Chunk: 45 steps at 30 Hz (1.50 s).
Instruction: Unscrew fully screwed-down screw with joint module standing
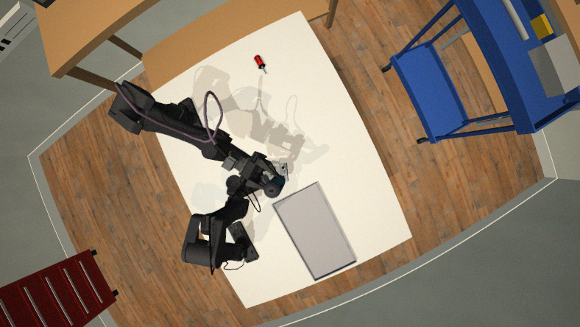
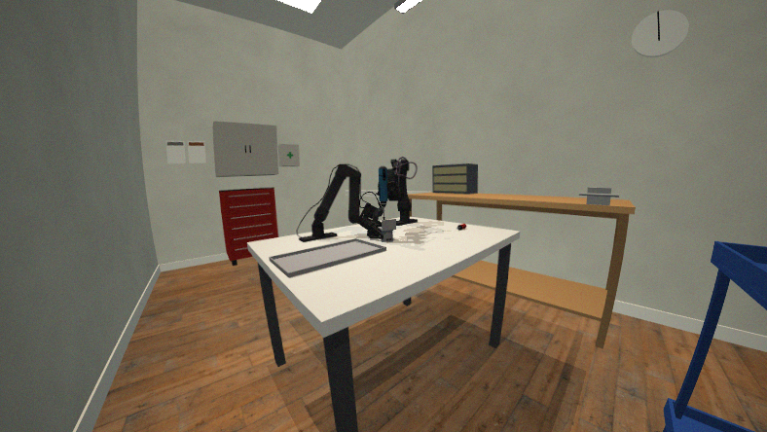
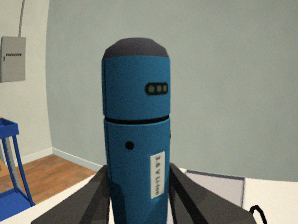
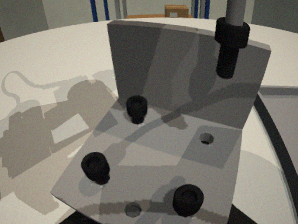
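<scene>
My left gripper is shut on the electric screwdriver [image 3: 136, 149], which stands upright with its dark blue barrel above the joint module [image 2: 387, 232]; it also shows in the overhead view [image 1: 274, 186]. In the right wrist view its bit carries a black screw [image 4: 226, 46] lifted clear of the grey bracket [image 4: 173, 136], over an empty hole [image 4: 206, 139]. Three more black screws [image 4: 136, 107], [image 4: 96, 165], [image 4: 188, 199] stand in the bracket. My right gripper [image 2: 374, 222] is shut on the joint module, which stands on the table.
A flat grey tray [image 1: 313, 230] lies on the table just beside the module. A small red-handled screwdriver [image 1: 258, 62] lies at the table's far end. A wooden bench stands behind the table, and a blue cart stands off to the side.
</scene>
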Available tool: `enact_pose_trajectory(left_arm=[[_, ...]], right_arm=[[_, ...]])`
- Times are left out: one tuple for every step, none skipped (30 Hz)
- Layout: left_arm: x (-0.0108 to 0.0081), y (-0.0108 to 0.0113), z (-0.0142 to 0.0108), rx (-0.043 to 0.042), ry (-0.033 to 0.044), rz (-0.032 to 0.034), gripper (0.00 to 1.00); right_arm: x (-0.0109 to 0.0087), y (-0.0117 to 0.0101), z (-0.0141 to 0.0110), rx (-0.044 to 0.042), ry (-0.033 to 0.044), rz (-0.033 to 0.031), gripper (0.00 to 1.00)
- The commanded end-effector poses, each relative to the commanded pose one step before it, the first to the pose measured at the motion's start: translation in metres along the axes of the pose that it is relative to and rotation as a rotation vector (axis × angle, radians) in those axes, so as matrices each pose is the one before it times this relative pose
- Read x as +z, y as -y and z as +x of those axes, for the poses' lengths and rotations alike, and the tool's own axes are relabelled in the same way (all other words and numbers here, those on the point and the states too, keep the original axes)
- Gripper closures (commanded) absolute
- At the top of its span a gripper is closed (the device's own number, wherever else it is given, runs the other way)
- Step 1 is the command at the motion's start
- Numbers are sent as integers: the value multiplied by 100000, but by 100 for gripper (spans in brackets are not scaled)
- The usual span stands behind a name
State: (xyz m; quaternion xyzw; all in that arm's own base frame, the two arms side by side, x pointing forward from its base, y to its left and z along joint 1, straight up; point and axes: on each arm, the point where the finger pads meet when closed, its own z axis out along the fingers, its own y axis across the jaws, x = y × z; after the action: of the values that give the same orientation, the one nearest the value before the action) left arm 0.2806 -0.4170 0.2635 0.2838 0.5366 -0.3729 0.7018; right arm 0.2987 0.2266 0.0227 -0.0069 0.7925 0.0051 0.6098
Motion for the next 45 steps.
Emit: enact_pose_trajectory(left_arm=[[1027,145,-6341,212,17275,41,58],[10,-3,-14,1,0,-1,58],[10,-3,-14,1,0,-1,58],[9,-3,-13,1,0,-1,58],[0,0,0,0,0,0,58],[0,0,0,0,0,0,58],[0,0,0,0,0,0,58],[0,0,0,0,0,0,58],[0,0,0,0,0,0,58],[33,0,-79,0,-3,0,58],[33,0,-78,0,0,0,58],[33,0,-78,0,0,0,58],[33,0,-78,0,0,0,58],[33,0,-78,0,0,0,58],[33,0,-78,0,0,0,58],[32,0,-78,0,0,0,58],[33,0,-78,0,0,0,58],[33,0,-78,0,0,0,58],[33,0,-78,0,0,0,58],[33,0,-78,0,0,0,58],[33,0,-78,0,0,0,58],[0,0,0,0,0,0,58],[0,0,0,0,0,0,58],[0,0,0,0,0,0,58],[0,0,0,0,0,0,58],[0,0,0,0,0,0,58],[20,0,-47,0,-2,0,58],[20,0,-47,0,0,0,58],[20,0,-47,0,0,0,58],[20,0,-47,0,0,0,58],[20,0,-47,0,0,0,58],[20,0,-47,0,0,0,58],[19,0,-47,0,0,0,58],[19,0,-47,0,0,0,58],[19,0,-47,0,0,0,58],[19,0,-47,0,0,0,58],[19,0,-47,0,0,0,58],[19,0,-47,0,0,0,58],[0,0,0,0,0,0,58],[0,0,0,0,0,0,58],[0,0,0,0,0,0,58],[0,0,0,0,0,0,58],[0,0,0,0,0,0,58],[1,-4,-17,-3,66,-3,58],[1,-4,-17,-3,66,-3,58]], right_arm=[[36,-175,-522,1924,1282,-258,41],[0,0,0,0,0,0,41],[0,0,0,0,0,0,41],[0,0,0,0,0,0,41],[0,0,0,0,0,0,41],[0,0,0,0,0,0,41],[0,0,0,0,0,0,41],[0,0,0,0,0,0,41],[0,0,0,0,0,0,41],[0,0,0,0,0,0,41],[0,0,0,0,0,0,41],[0,0,0,0,0,0,41],[0,0,0,0,0,0,41],[0,0,0,0,0,0,41],[0,0,0,0,0,0,41],[0,0,0,0,0,0,41],[0,0,0,0,0,0,41],[0,0,0,0,0,0,41],[0,0,0,0,0,0,41],[0,0,0,0,0,0,41],[0,0,0,0,0,0,41],[0,0,0,0,0,0,41],[0,0,0,0,0,0,41],[0,0,0,0,0,0,41],[0,0,0,0,0,0,41],[0,0,0,0,0,0,41],[0,0,0,0,0,0,41],[0,0,0,0,0,0,41],[0,0,0,0,0,0,41],[0,0,0,0,0,0,41],[0,0,0,0,0,0,41],[0,0,0,0,0,0,41],[0,0,0,0,0,0,41],[0,0,0,0,0,0,41],[0,0,0,0,0,0,41],[0,0,0,0,0,0,41],[0,0,0,0,0,0,41],[0,0,0,0,0,0,41],[0,0,0,0,0,0,41],[0,0,0,0,0,0,41],[0,0,0,0,0,0,41],[0,0,0,0,0,0,41],[0,0,0,0,0,0,41],[0,0,0,0,0,0,41],[0,0,0,0,0,0,41]])
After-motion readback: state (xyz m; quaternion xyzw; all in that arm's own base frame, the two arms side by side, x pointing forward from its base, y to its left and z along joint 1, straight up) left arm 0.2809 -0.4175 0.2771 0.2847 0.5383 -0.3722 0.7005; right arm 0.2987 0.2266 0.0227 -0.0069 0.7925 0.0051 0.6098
